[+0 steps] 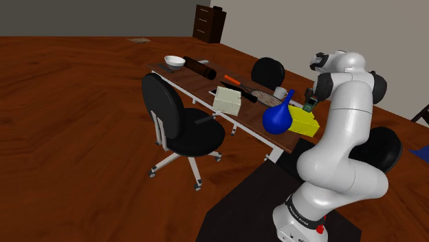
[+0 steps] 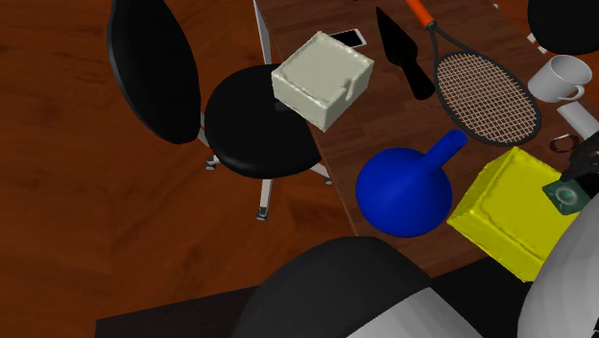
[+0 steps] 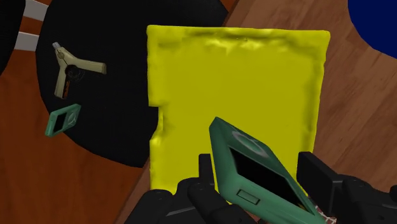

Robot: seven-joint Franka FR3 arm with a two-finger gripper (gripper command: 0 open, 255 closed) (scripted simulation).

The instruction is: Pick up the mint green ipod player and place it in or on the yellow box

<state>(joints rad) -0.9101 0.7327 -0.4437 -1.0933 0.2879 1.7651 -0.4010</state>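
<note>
Item: green player (image 3: 254,167), clasped between the tool (image 3: 262,189) fingers, poised above the yellow box (image 3: 235,83) at the surface (image 3: 356,121) edge. Step: placing. Next: lower onto box, then release.

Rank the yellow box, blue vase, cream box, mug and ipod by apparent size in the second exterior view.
1. The yellow box and blue vase: about alike, and the arm hides part of the box, so I won't rank them.
2. The cream box, slightly smaller.
3. The mug.
4. The ipod, smallest.
</note>
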